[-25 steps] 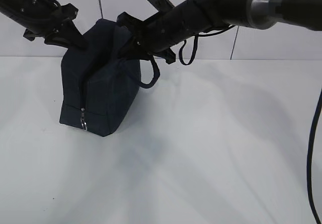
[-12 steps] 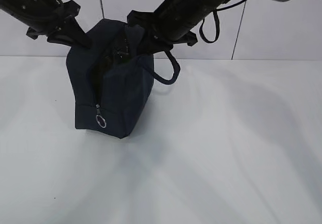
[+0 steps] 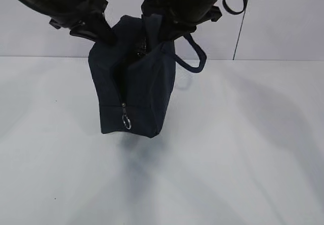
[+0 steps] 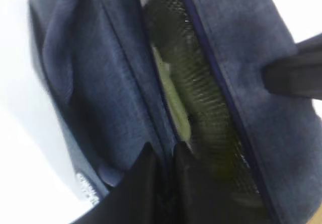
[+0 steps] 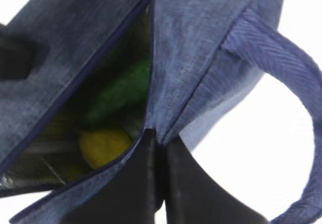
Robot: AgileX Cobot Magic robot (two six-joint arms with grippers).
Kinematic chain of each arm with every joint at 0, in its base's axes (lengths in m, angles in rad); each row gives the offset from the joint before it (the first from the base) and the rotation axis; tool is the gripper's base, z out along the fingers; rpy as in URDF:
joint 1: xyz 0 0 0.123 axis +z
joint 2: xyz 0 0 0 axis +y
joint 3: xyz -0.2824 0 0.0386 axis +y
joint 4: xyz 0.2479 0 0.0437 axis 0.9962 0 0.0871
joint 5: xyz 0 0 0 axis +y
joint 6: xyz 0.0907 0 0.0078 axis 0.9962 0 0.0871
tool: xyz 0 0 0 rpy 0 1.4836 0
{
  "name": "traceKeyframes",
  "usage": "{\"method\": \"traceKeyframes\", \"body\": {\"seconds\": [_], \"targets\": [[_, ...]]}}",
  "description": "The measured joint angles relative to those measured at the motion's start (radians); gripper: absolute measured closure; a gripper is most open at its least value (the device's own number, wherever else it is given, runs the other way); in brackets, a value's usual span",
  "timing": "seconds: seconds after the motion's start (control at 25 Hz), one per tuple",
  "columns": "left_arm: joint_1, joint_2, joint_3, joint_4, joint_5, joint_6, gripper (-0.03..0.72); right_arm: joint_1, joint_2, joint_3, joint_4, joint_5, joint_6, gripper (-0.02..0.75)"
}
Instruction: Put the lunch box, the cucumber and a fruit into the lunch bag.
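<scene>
While the lunch bag point(image 3: 132, 91) hangs from both claws at about eleven o'clock over the white surface point(image 3: 228, 149), its top zipper gapes and the contents show through the slit: the yellow fruit point(image 5: 103, 147) sits low in the opening, the green cucumber point(image 5: 123, 90) lies just above it toward twelve o'clock, and a pale green strip in the left wrist view looks like the lid of the lunch box point(image 4: 171, 100), though the blur leaves that uncertain. All three items appear to be inside already, so the packing itself seems done. The left claw point(image 4: 168, 156) is clenched on the fabric lip of the bag at one side of the zipper, and the right claw point(image 5: 161, 138) is pinched shut on the opposite lip, near the handle point(image 3: 195, 58) that loops out at two o'clock. Gripping both lips likely keeps the soft mouth spread and the bag steady. The silver ring pull point(image 3: 126, 122) hangs at six o'clock on the bag's near end, so the zipper reads as fully undone.
</scene>
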Motion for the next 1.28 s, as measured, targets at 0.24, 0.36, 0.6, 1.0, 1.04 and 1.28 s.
{"method": "traceKeyframes", "body": {"seconds": [0.24, 0.36, 0.6, 1.0, 1.04, 1.28], "targets": [[-0.027, -0.055, 0.004, 0.0, -0.081, 0.0, 0.661, 0.002, -0.065, -0.002, -0.075, 0.01, 0.013, 0.717], [-0.028, -0.074, 0.036, -0.021, -0.1, 0.0, 0.661, 0.029, -0.092, 0.032, -0.125, 0.01, 0.019, 0.717], [-0.066, -0.224, 0.3, -0.029, -0.316, 0.025, 0.661, 0.094, -0.2, 0.235, -0.219, -0.121, 0.099, 0.717], [-0.153, -0.385, 0.606, -0.236, -0.559, 0.241, 0.661, 0.098, -0.478, 0.785, -0.225, -0.571, 0.145, 0.717], [-0.17, -0.391, 0.625, -0.249, -0.586, 0.264, 0.661, 0.098, -0.503, 0.824, -0.224, -0.606, 0.145, 0.717], [-0.328, -0.412, 0.711, -0.28, -0.746, 0.327, 0.661, 0.098, -0.601, 0.996, -0.224, -0.757, 0.149, 0.717]]}}
